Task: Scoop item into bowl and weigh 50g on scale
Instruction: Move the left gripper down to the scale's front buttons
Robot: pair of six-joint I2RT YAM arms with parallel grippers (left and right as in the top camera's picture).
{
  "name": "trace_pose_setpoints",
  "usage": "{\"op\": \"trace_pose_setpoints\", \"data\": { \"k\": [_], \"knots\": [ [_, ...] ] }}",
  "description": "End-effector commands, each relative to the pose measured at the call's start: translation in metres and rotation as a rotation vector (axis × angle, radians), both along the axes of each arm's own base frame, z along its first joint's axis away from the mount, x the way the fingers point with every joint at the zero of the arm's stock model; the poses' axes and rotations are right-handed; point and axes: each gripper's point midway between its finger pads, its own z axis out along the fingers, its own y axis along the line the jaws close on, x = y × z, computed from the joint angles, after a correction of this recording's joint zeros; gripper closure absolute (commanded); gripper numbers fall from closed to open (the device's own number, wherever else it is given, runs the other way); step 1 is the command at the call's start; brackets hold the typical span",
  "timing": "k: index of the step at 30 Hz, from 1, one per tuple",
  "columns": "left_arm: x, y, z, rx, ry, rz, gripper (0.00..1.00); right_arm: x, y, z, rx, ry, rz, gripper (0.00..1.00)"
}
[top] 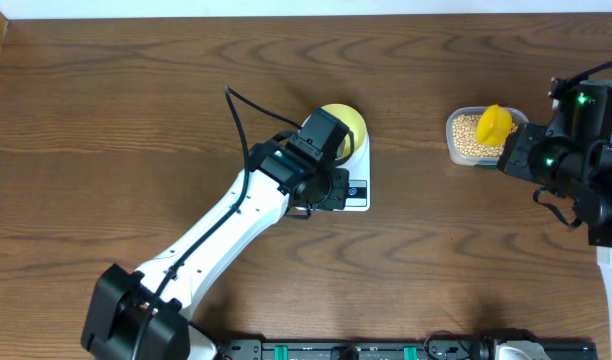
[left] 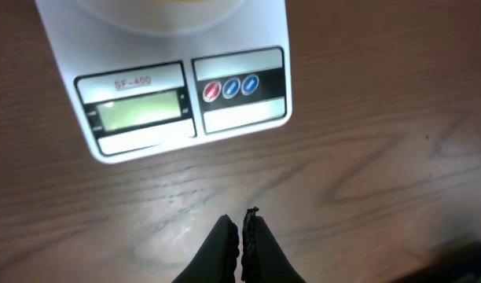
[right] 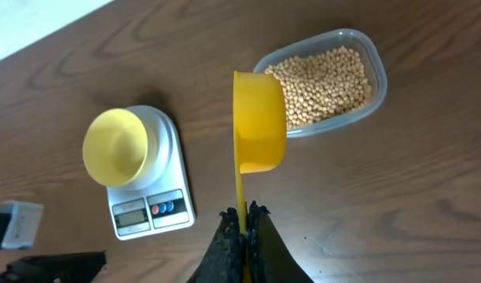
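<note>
The white scale (top: pixel 358 192) stands mid-table with the empty pale yellow bowl (top: pixel 346 122) on its platform. My left gripper (left: pixel 242 222) is shut on nothing, low over the wood just in front of the scale (left: pixel 185 102) and its display. The tan beans (right: pixel 323 72) fill a clear tub (right: pixel 380 79) at the right. My right gripper (right: pixel 246 214) is shut on the handle of a bright yellow scoop (right: pixel 258 118). The scoop is turned on its side by the tub's edge and looks empty. The bowl (right: pixel 115 145) and scale (right: pixel 150 208) lie to its left.
The left arm (top: pixel 216 235) reaches diagonally from the front left edge to the scale. The right arm (top: pixel 576 160) stands at the right edge beside the tub (top: pixel 456 145). Bare wood lies between the scale and the tub.
</note>
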Motion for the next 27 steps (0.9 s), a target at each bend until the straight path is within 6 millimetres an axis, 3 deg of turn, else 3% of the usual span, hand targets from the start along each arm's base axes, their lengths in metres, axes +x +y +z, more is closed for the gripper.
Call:
{"op": "trace_pose_setpoints", "data": {
  "k": [1, 7, 12, 16, 23, 27],
  "knots": [
    [-0.007, 0.008, 0.025, -0.016, -0.058, -0.028, 0.93, -0.002, -0.002, 0.007, -0.021, -0.020, 0.014, 0.99],
    [-0.030, 0.044, 0.055, -0.002, -0.068, -0.018, 0.93, -0.006, -0.005, 0.004, -0.036, 0.002, 0.003, 0.99],
    [-0.045, 0.056, 0.069, -0.041, -0.132, -0.039, 0.93, -0.006, -0.006, 0.004, -0.038, 0.000, 0.001, 0.99],
    [-0.045, 0.053, 0.055, -0.092, -0.156, -0.001, 0.93, -0.004, -0.006, 0.006, -0.038, -0.010, 0.001, 0.99],
    [-0.018, 0.035, 0.029, -0.157, -0.220, 0.040, 0.93, -0.004, -0.006, 0.006, -0.037, -0.010, 0.001, 0.99],
    [-0.013, 0.031, 0.015, -0.140, -0.195, 0.036, 0.93, -0.004, -0.006, 0.006, -0.038, -0.011, 0.001, 0.99]
  ]
}}
